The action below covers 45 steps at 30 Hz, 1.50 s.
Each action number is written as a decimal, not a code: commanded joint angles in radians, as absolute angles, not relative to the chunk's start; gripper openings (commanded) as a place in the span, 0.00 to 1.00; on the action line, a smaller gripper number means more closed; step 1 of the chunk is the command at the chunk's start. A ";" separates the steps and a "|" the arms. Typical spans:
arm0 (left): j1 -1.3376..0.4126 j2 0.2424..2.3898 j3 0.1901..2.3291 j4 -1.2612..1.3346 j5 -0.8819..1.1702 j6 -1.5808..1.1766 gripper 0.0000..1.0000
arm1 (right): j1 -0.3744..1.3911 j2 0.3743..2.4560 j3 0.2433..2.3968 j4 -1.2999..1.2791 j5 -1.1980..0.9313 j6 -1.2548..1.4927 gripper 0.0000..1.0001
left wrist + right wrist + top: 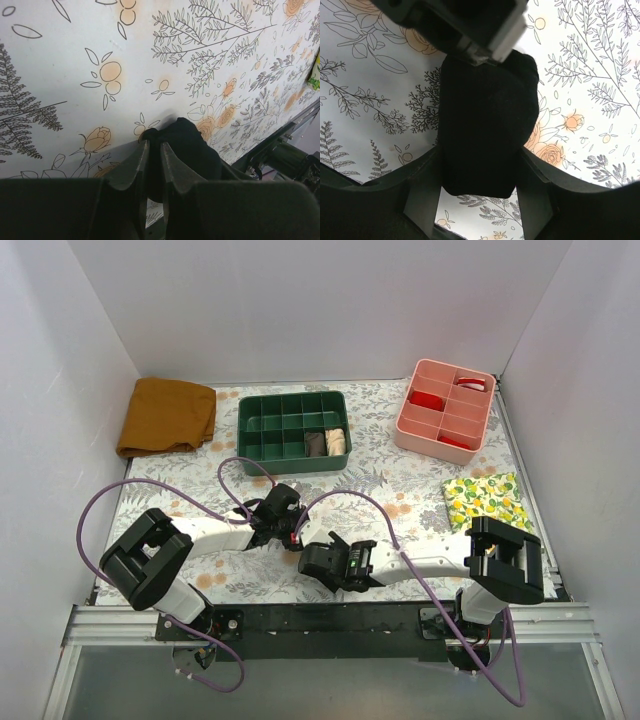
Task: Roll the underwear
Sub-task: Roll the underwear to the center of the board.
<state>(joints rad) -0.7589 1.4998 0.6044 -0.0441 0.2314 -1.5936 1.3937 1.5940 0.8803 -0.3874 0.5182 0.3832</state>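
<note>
The underwear (485,110) is a soft black bundle in the near middle of the worktop (400,490), between the two arms. It looks bunched up into a fat lump. I cannot tell if it rests on the flowery worktop or hangs just over it.

The left claw (154,145) is almost pressed together. It pinches a bit of the black cloth at the edge of the bundle. The rest of the underwear bulges out to the right of its fingers (135,167).

The right claw (480,155) is spread wide around the fat part of the bundle. One finger presses on each side, so it hugs the underwear between them. In the right wrist view the left claw shows at the top, touching the far end of the same bundle.

Far away on the left lies a folded brown cloth (165,415). Next to it, in the far middle, is a green tray (292,430) with many little boxes. Two small rolls, one dark and one pale, sit in its boxes on the near right. A pink tray (445,410) is far on the right with red things in it. A yellow lemon cloth (482,500) lies nearer, on the right side.
</note>
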 commanded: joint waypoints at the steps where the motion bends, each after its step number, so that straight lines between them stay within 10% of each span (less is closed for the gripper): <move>1: -0.775 1.540 0.578 -0.186 0.178 -1.554 0.03 | 1.410 1.692 0.856 -0.483 0.515 0.448 0.61; 12: -0.770 1.525 0.578 -0.206 0.156 -1.566 0.10 | 1.401 1.740 0.706 -0.284 0.255 0.517 0.36; 21: -0.693 1.450 0.578 -0.259 0.135 -1.557 0.44 | 1.362 1.830 0.675 -0.178 0.035 0.512 0.01; 32: -0.497 1.246 0.600 -0.376 0.100 -1.506 0.67 | 1.284 1.698 0.607 -0.164 0.084 0.557 0.01; 45: -0.474 1.115 0.649 -0.457 0.032 -1.525 0.68 | 1.220 1.471 0.689 -0.298 0.209 0.543 0.01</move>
